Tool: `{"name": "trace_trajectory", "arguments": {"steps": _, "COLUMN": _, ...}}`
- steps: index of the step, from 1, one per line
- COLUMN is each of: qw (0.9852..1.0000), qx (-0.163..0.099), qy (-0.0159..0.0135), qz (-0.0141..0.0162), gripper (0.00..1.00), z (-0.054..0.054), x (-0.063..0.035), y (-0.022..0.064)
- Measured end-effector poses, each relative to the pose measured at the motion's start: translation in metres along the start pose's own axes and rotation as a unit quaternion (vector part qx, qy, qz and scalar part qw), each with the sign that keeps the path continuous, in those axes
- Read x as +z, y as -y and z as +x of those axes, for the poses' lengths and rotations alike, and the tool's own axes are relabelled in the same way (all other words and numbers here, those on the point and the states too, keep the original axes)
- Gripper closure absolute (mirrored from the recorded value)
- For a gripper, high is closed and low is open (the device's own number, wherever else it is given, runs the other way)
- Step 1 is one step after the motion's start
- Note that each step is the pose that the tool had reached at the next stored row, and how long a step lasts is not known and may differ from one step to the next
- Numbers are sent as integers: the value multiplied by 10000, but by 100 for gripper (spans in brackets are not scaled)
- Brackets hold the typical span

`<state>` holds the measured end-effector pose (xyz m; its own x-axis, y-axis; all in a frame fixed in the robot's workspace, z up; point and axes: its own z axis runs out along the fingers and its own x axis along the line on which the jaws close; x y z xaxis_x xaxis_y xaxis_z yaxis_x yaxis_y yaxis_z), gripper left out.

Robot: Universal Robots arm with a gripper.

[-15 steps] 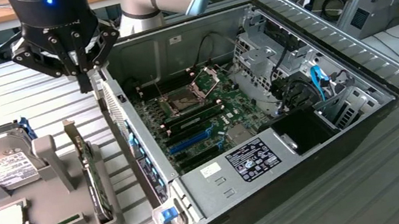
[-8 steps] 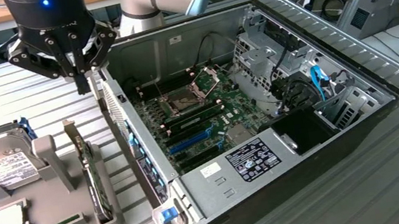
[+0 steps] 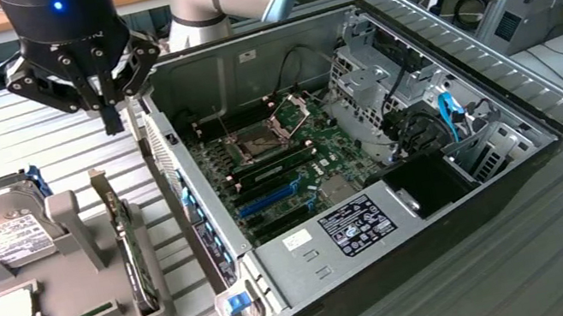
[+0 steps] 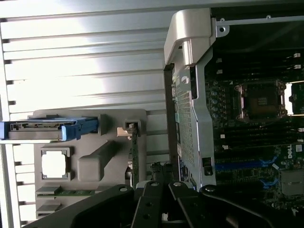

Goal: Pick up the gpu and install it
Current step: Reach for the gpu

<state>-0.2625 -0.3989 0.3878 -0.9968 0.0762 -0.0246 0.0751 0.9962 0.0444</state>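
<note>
Gripper (image 3: 112,123) hangs empty, fingers together, gpu (image 3: 133,258) on edge in grey holder (image 3: 71,278) at its 6 o'clock in the exterior view; best spread wide, centre on the top edge, drop straight.

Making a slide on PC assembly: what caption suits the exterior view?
Gripper hovers over the gpu, which stands on edge in a gray holder beside the open computer case.

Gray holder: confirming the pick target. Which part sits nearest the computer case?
The gpu, the thin dark card; the others sit toward the exterior view's left.
</note>
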Motion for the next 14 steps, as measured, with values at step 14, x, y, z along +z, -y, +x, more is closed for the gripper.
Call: {"name": "trace_trajectory", "arguments": {"steps": 14, "qw": 10000, "qx": 0, "qy": 0, "qz": 0, "gripper": 89, "z": 42, "x": 15, "y": 127}}
